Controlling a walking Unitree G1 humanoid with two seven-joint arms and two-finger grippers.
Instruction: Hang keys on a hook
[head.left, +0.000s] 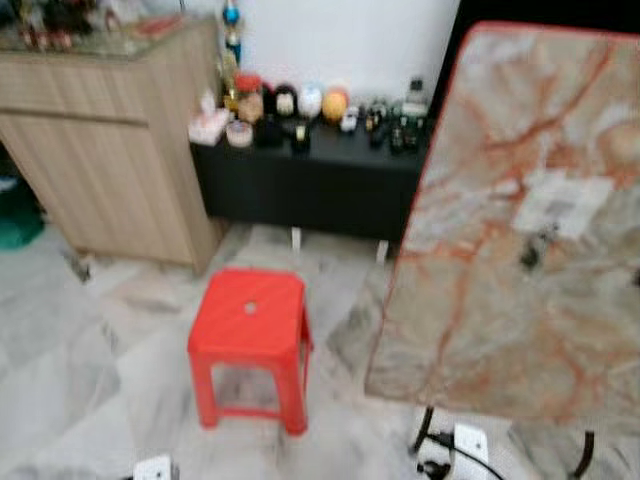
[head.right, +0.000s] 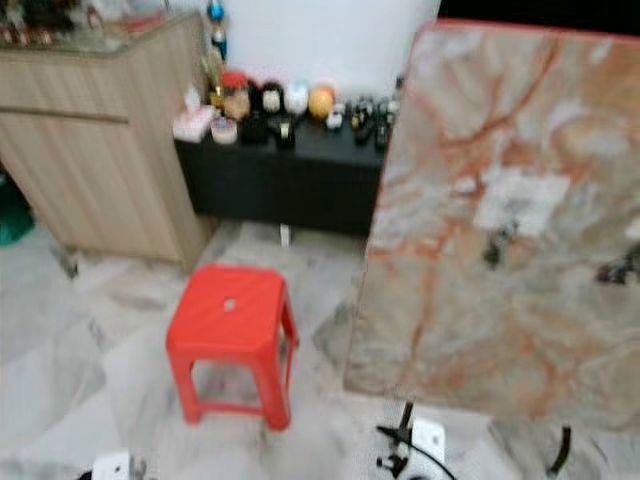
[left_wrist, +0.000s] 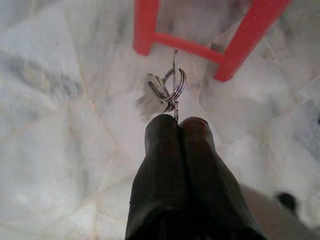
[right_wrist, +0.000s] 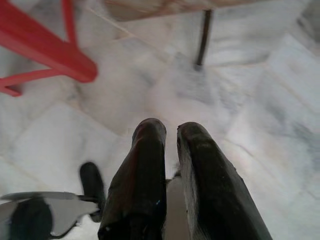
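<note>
- Left gripper (left_wrist: 176, 121) hung low over the marble floor (left_wrist: 60, 150), near the red stool (head.left: 250, 320); its two black fingers were pressed together, pinching the keys (left_wrist: 162, 92) by one flat blade.
- Keys: a small silver bunch on a split ring, the ring and remaining keys dangling free beyond the fingertips, slightly blurred.
- Right gripper (right_wrist: 171, 132) also pointed down at the floor, holding nothing, fingers nearly together with a narrow gap between them.
- A small black hook could be made out on the marble-patterned table. Ahead: the stool at centre, a marble-patterned table (head.left: 520, 230) on the right, a black low cabinet (head.left: 310, 180) with small items at the far wall, a wooden cabinet (head.left: 110, 140) far left.
- Risk, judged: the grip was on a thin edge only, so the walking sway could twist the blade out and drop the bunch.
- Risk, judged: the loose ring swinging may make threading onto a hook miss.
- Risk, judged: the stool and table legs stood close in the path; a bump could jar the hold.
</note>
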